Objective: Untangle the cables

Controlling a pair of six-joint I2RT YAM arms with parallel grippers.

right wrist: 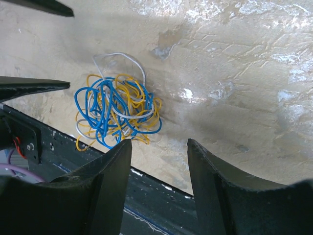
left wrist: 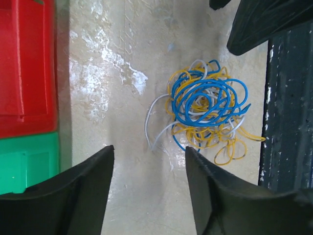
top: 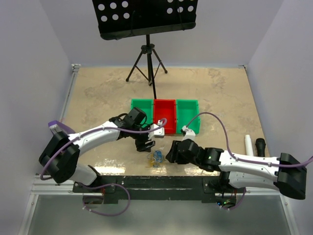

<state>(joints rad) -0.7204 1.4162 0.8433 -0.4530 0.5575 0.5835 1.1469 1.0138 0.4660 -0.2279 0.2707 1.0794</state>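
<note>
Left jaws: spread apart on my left gripper [left wrist: 149, 157], with only bare tabletop between the two dark fingers; they hold nothing.
Right jaws: also spread on my right gripper [right wrist: 159, 147], with nothing pinched between them.
Cables: a small tangled clump of thin blue, yellow-orange and white wire strands [left wrist: 205, 110] lies flat on the table. Blue loops sit on top, yellow ones spill out at the edges, and one white strand curls away to the side.
Cables and left gripper: in my left wrist view the clump lies beyond my fingertips, off to the side of one finger, and is apart from both.
Cables and right gripper: in my right wrist view the clump lies just beside the tip of one finger, outside the gap. I cannot tell whether a strand touches it.
From above: the clump sits between my two grippers, close to the near edge of the table.
Table: a tan, marbled surface [top: 98, 98], glossy where the light hits it, with a black strip [right wrist: 146, 205] along its near edge just beside the clump.
Bins: a red plastic bin [top: 165, 115] stands between two green plastic bins [top: 142, 107], side by side beyond the clump and well apart from it.
Background: a black perforated music stand on a tripod [top: 146, 17] stands at the far side of the table.
</note>
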